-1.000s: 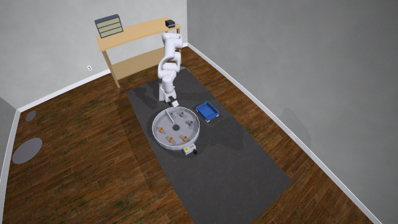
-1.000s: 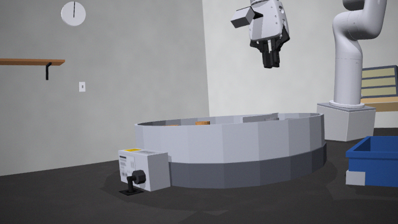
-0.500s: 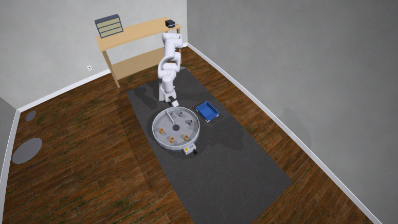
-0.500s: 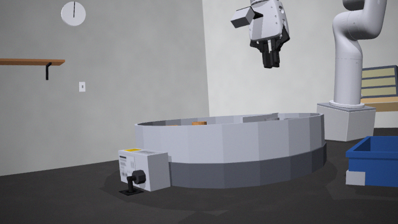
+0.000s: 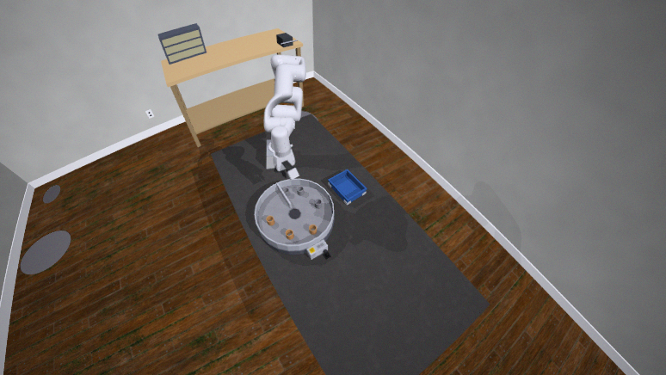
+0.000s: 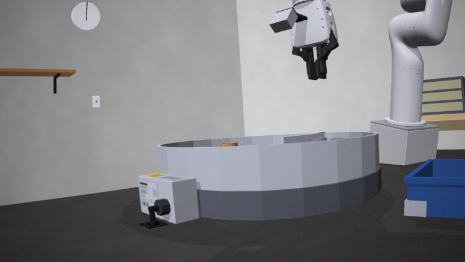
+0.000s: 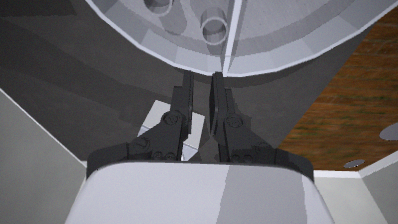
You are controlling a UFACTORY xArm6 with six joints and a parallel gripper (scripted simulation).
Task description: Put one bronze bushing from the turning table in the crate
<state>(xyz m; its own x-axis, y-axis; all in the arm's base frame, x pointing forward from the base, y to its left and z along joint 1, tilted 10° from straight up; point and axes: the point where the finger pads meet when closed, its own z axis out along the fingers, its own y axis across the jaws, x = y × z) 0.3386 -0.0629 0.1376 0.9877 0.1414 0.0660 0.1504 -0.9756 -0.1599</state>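
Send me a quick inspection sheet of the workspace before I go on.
Surface: dark grey mat on wood floor.
Job's things: three bronze bushings and three grey bushings on the round grey turning table; blue crate beside it, no bushing seen inside.
Clutter: small white control box at the table's rim.
Tool: black tool nearly shut, holding nothing, high above the table.
Cables: nothing seen.
Surroundings: wooden bench, wall clock.

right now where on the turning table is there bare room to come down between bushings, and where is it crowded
Open patch: the turning table floor between the bronze bushings and the grey bushings, either side of the dark hub. Crowded: around the grey bushings, close beside the divider blade. The gripper, nearly shut and holding nothing, hangs high above.
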